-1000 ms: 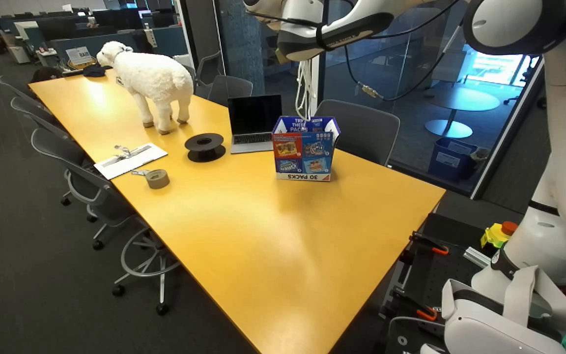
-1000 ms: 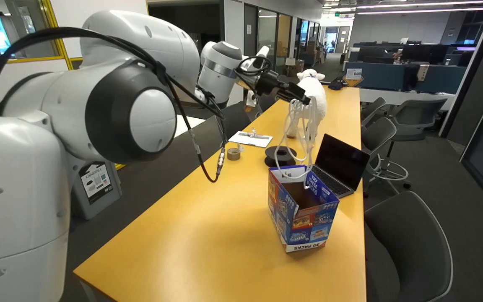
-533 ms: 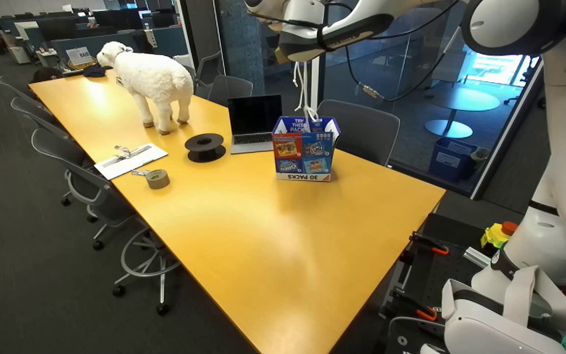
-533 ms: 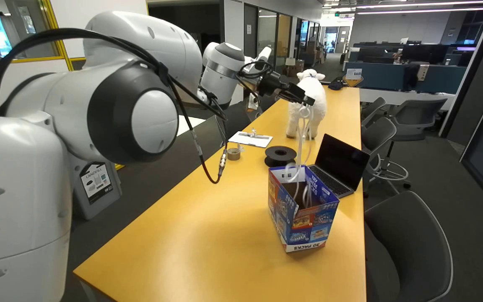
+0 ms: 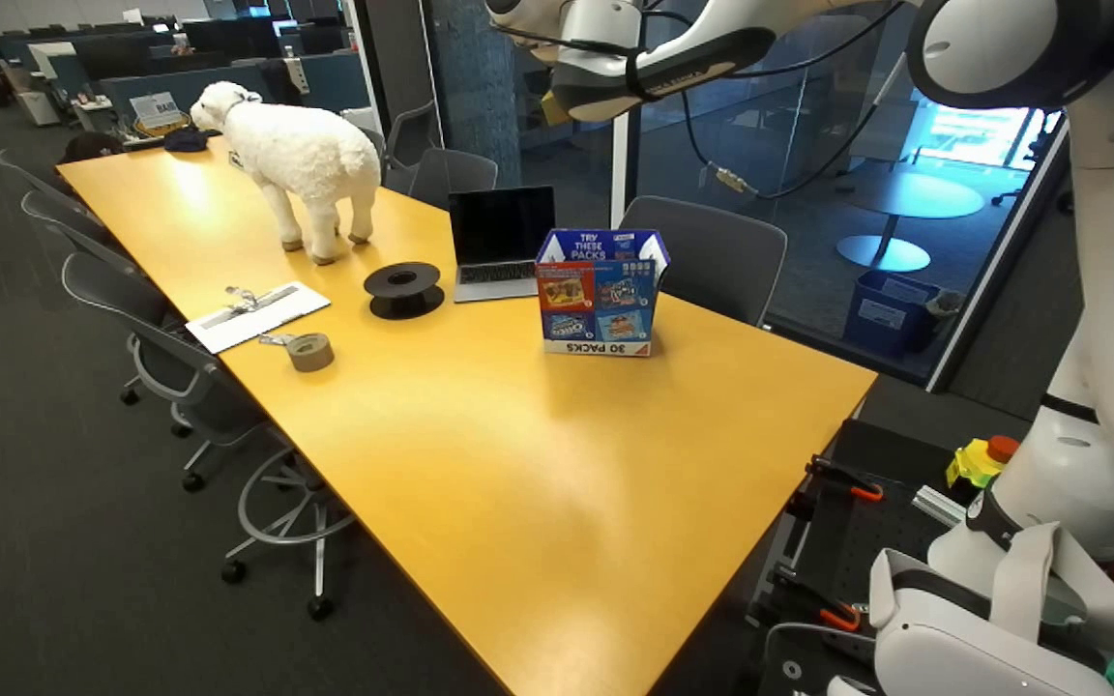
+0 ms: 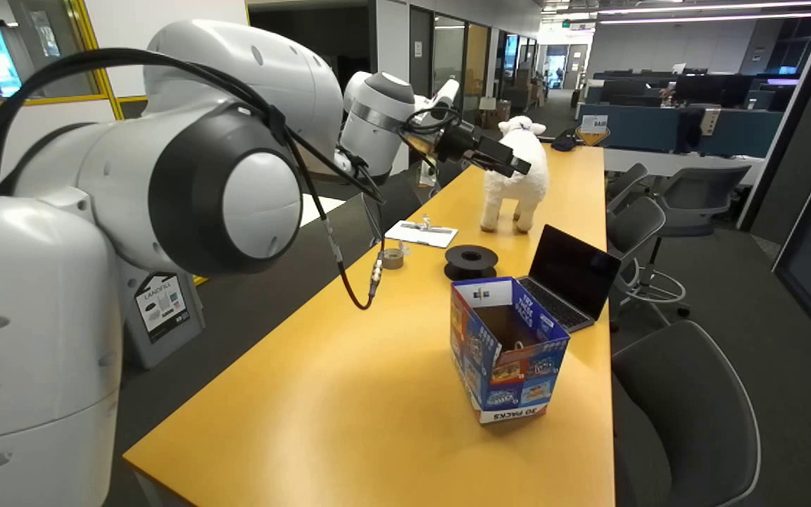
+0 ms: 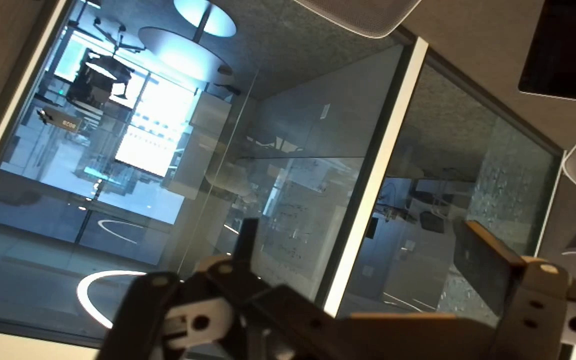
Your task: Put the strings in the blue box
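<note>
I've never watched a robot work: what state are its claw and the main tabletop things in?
Gripper: open, holding nothing
Blue box: standing, top open
Strings: in the box, mostly hidden
Laptop: open, screen dark
Spool: lying flat
Tape roll: lying flat
Clipboard: lying flat
Toy sheep: standing

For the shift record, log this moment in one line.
pincer: open, holding nothing; strings: in box, only a bit showing; task: looks done
</note>
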Controlling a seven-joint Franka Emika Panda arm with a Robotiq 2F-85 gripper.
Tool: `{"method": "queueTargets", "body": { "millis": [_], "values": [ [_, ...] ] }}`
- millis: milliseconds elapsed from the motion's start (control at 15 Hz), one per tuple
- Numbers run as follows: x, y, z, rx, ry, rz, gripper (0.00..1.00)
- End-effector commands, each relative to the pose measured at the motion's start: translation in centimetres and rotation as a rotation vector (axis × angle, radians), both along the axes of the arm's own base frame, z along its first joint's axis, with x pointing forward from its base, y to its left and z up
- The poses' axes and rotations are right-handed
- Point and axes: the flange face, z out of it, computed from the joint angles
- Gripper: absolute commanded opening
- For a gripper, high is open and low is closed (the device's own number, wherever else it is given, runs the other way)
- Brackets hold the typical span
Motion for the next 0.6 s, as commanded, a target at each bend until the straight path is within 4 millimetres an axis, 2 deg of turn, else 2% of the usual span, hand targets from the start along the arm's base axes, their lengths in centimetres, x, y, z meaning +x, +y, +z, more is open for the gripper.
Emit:
{"method": "queueTargets", "body": {
  "millis": [0, 267, 400, 533],
  "values": [
    [0.1, -0.3, 0.9, 0.003, -0.022, 0.009, 1.00],
    [-1.7, 0.5, 1.1, 0.162, 0.078, 0.103, 1.00],
    [-3.4, 0.7, 1.8, 0.245, 0.109, 0.156, 1.00],
    [-6.0, 0.9, 2.1, 0.323, 0.148, 0.200, 1.00]
  ]
}}
